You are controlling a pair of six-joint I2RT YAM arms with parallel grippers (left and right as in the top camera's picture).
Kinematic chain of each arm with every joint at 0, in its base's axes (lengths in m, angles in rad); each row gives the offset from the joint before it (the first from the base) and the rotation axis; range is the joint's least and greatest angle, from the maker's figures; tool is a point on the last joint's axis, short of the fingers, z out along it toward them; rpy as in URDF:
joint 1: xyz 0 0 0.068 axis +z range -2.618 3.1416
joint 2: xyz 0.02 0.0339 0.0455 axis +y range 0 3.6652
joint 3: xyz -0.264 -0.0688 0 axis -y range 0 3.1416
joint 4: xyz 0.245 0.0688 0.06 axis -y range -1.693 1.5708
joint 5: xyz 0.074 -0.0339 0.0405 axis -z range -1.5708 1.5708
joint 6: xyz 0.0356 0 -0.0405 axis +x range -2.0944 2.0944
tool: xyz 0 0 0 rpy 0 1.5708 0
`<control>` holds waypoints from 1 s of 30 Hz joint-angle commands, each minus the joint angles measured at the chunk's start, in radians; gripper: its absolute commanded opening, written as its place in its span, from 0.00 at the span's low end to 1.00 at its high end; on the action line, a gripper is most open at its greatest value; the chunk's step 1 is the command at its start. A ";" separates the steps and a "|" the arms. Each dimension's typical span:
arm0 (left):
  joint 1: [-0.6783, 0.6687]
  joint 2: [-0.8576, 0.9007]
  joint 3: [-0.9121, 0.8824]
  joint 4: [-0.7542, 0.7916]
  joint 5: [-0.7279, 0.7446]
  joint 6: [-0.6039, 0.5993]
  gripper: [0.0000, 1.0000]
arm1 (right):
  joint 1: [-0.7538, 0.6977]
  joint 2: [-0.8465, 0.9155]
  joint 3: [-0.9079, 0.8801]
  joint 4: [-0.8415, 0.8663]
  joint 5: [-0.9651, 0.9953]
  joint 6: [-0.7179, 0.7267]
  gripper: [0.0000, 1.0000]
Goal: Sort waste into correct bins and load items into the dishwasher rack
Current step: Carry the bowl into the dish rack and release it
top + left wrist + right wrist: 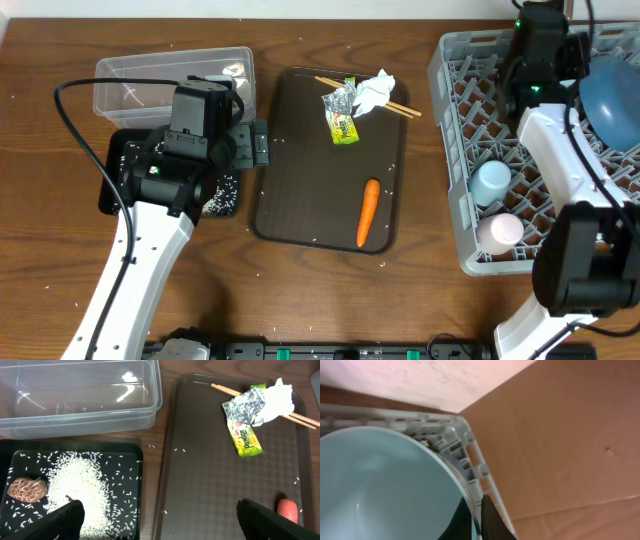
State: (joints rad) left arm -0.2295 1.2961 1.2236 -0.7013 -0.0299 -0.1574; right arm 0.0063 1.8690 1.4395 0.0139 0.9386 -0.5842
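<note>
Pinching the blue bowl – right hand, over the rack.

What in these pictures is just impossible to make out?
- Overhead: the left arm covers most of the black tray.
- Left wrist: only the tip of the carrot shows, behind one finger of the left gripper.
- Overhead: the blue bowl sits partly behind the right arm, cut by the right edge.
- Right wrist: the frame crops a pale bowl; which bowl is unclear.
</note>
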 commanded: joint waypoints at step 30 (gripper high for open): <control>0.004 0.006 0.018 -0.002 -0.005 -0.002 0.98 | 0.060 0.097 0.005 -0.031 0.042 -0.506 0.01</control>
State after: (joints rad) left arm -0.2295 1.2961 1.2236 -0.7010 -0.0299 -0.1574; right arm 0.0555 1.9369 1.4387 -0.0322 0.9600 -1.0809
